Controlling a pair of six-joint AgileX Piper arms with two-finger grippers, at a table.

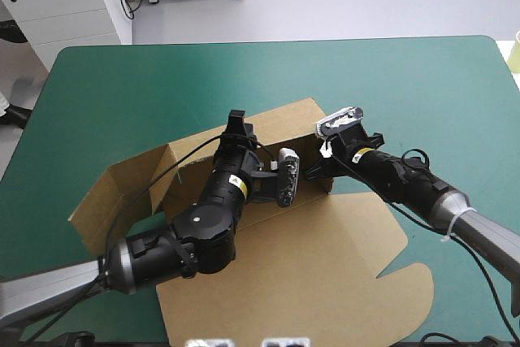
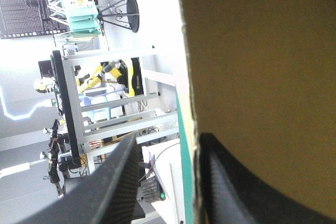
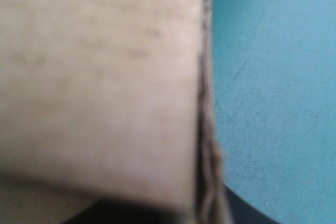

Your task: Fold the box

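Two black fingers [image 2: 115, 187] of the left jaws stand spread astride the edge of the far wall [image 1: 284, 123] of the brown box [image 1: 325, 274]: one lies against the board's face, the other stands clear of it. The right jaws sit at that wall's right end, with the board filling their wrist view up close; they are pinching it. The box is half raised near the middle of the worktop [image 1: 406, 79] with its teal-green cover: far wall upright, left wall [image 1: 122, 193] tilted up, and a broad flat panel [image 1: 309, 298] lying toward the near edge.
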